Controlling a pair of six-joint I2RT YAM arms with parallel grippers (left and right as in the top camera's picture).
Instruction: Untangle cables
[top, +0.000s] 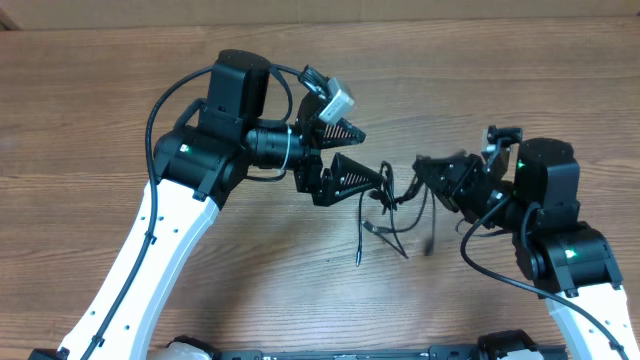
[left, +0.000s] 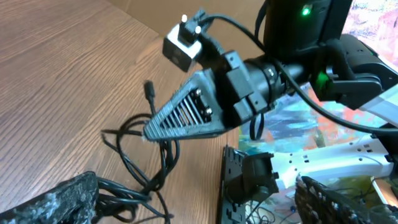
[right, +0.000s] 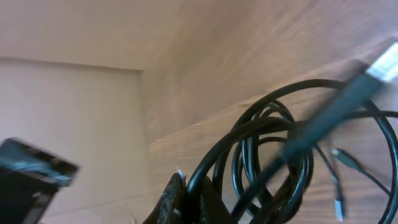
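Note:
The cables (top: 392, 205) are a knot of thin black cords held above the wooden table between my two arms, with loose plug ends (top: 357, 262) trailing toward the front. My right gripper (top: 422, 166) is shut on the bundle from the right. In the right wrist view its fingers (right: 186, 196) pinch one black strand, and the looped cables (right: 267, 143) hang just beyond them. My left gripper (top: 376, 153) stands open at the left of the knot. In the left wrist view the cables (left: 140, 165) run beside its left finger (left: 59, 199), and nothing is clamped between the jaws.
The left wrist view shows the right gripper (left: 152, 130) with its white camera (left: 183, 46) close in front. A black bracket (left: 249, 180) and a white robot arm link lie past the table edge. A dark blurred part (right: 31, 174) sits at the right wrist view's left edge.

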